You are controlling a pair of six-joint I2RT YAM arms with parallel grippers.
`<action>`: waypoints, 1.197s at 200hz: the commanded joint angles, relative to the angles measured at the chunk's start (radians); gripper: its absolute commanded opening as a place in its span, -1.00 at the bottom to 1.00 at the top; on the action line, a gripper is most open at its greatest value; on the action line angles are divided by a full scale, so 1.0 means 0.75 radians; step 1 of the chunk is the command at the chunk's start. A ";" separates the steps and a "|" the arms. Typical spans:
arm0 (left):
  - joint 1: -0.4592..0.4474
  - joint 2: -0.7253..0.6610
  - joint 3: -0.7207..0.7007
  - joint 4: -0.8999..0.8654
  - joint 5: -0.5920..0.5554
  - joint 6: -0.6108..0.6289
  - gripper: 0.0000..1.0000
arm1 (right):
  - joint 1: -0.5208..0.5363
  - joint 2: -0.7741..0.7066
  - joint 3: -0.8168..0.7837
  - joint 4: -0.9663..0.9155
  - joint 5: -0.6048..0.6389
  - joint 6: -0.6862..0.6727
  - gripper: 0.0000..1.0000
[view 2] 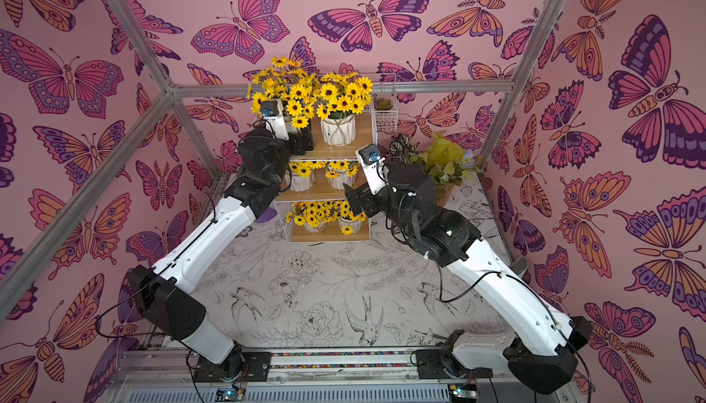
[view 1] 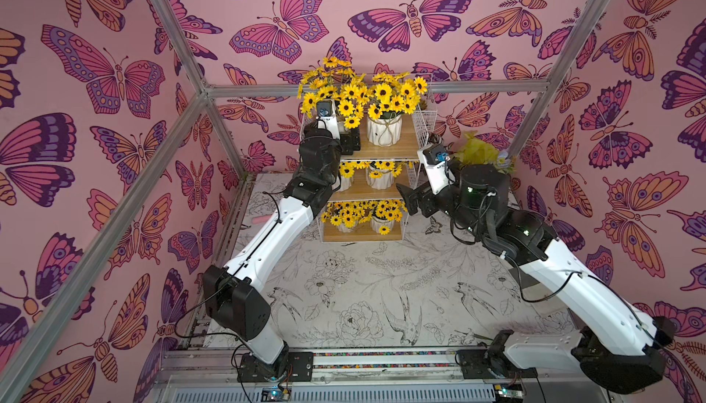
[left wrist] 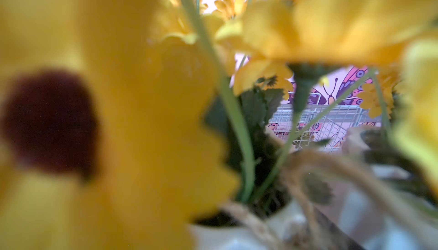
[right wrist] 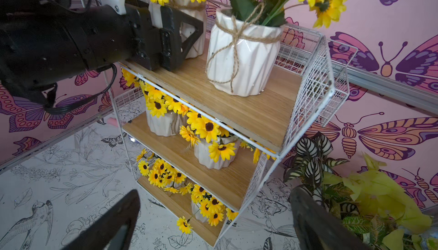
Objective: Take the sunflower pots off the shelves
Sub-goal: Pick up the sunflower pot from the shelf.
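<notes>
The shelves (view 1: pixel 382 151) (view 2: pixel 332 151) (right wrist: pixel 248 109) stand against the back wall with two sunflower pots on each tier. My left gripper (view 1: pixel 350 141) (view 2: pixel 303 141) reaches onto the top tier. One of its black fingers (right wrist: pixel 170 47) lies against the near side of the left top pot (right wrist: pixel 196 47); the far finger is hidden behind the pot. The left wrist view is filled by blurred flowers and that pot's white rim (left wrist: pixel 225 237). The right top pot (view 1: pixel 384 130) (right wrist: pixel 241 56) stands free. My right gripper (view 1: pixel 410 198) (right wrist: pixel 215 193) hangs open and empty beside the rack's right side.
A larger pot of green and striped leaves (view 1: pixel 477 152) (right wrist: pixel 355 189) sits on the floor right of the rack, close to my right gripper. A small wire basket (view 2: pixel 384 112) hangs on the rack's right side. Metal frame posts and patterned walls close in the sides.
</notes>
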State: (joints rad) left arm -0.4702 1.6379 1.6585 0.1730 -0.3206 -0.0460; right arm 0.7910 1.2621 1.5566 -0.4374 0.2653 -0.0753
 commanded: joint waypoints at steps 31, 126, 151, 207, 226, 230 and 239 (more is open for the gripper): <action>0.009 -0.055 -0.107 -0.022 0.123 -0.040 0.14 | 0.008 -0.008 0.003 0.049 0.016 0.015 0.98; 0.007 -0.232 -0.235 -0.022 0.248 -0.097 -0.05 | 0.008 0.000 -0.026 0.095 0.059 -0.014 0.98; 0.003 -0.275 -0.270 -0.020 0.275 -0.121 -0.07 | 0.006 -0.006 -0.044 0.119 0.074 -0.016 0.98; -0.003 -0.355 -0.339 -0.016 0.342 -0.152 -0.12 | 0.004 -0.018 -0.095 0.163 0.090 -0.004 0.98; -0.009 -0.393 -0.369 -0.015 0.374 -0.157 -0.12 | 0.001 -0.022 -0.098 0.164 0.095 -0.002 0.97; -0.011 -0.401 -0.376 -0.016 0.379 -0.157 -0.12 | 0.001 -0.023 -0.096 0.162 0.093 -0.002 0.98; -0.014 -0.422 -0.393 -0.016 0.389 -0.155 -0.13 | -0.001 -0.025 -0.097 0.160 0.090 -0.004 0.98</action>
State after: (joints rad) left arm -0.4660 1.3697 1.4040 0.1753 -0.0780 -0.1280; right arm 0.7921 1.2621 1.4845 -0.3447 0.3168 -0.0788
